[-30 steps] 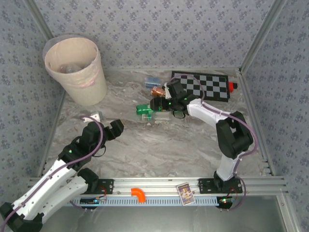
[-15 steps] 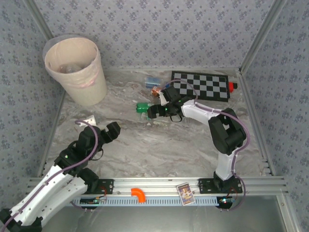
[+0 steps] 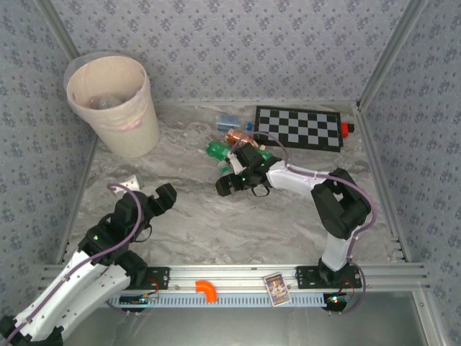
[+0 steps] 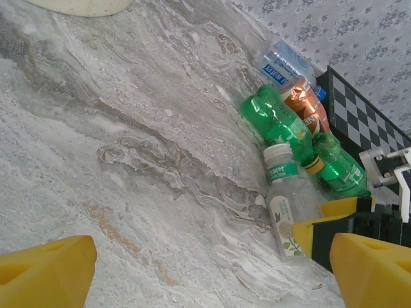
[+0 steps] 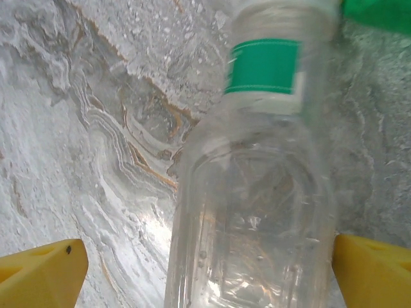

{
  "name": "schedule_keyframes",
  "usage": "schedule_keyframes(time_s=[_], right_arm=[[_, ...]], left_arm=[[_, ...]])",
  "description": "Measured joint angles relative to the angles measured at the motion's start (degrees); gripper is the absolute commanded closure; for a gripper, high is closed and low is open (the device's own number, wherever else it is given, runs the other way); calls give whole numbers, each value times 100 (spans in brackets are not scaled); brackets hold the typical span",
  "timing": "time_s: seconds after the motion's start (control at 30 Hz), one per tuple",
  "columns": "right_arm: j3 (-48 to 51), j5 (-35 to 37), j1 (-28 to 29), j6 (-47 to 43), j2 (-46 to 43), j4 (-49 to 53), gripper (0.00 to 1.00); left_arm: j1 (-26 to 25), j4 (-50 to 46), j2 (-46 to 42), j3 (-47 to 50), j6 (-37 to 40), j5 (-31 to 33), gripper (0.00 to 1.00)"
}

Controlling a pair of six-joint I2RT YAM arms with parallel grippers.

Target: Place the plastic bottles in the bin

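bottle (image 5: 257, 192), clear with green band, lies between the wide-open right tool (image 5: 209, 273); left tool (image 4: 209, 276) gapes empty.

The right gripper (image 3: 225, 184) has swung away from the checkerboard (image 3: 302, 128) toward the near left, and a clear bottle (image 5: 257, 192) now lies between its spread fingers (image 5: 42, 273), unclamped. The green bottle (image 3: 216, 150), earlier just ahead of those fingers, now sits behind them. The left gripper (image 3: 149, 189) has drawn back slightly toward its base
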State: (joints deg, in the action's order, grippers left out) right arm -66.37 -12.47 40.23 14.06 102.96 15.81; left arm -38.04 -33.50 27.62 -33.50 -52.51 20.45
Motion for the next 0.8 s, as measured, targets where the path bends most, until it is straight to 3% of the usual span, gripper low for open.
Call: schedule_keyframes(time_s=[0.57,0.8], right_arm=[[55,1742,522,-186,317,52,22],[55,2151,761,-122,350,48,39]], left_arm=[[0,-107,-326,179,-269,22,0],[0,-103,-332,179,-269,17,0]])
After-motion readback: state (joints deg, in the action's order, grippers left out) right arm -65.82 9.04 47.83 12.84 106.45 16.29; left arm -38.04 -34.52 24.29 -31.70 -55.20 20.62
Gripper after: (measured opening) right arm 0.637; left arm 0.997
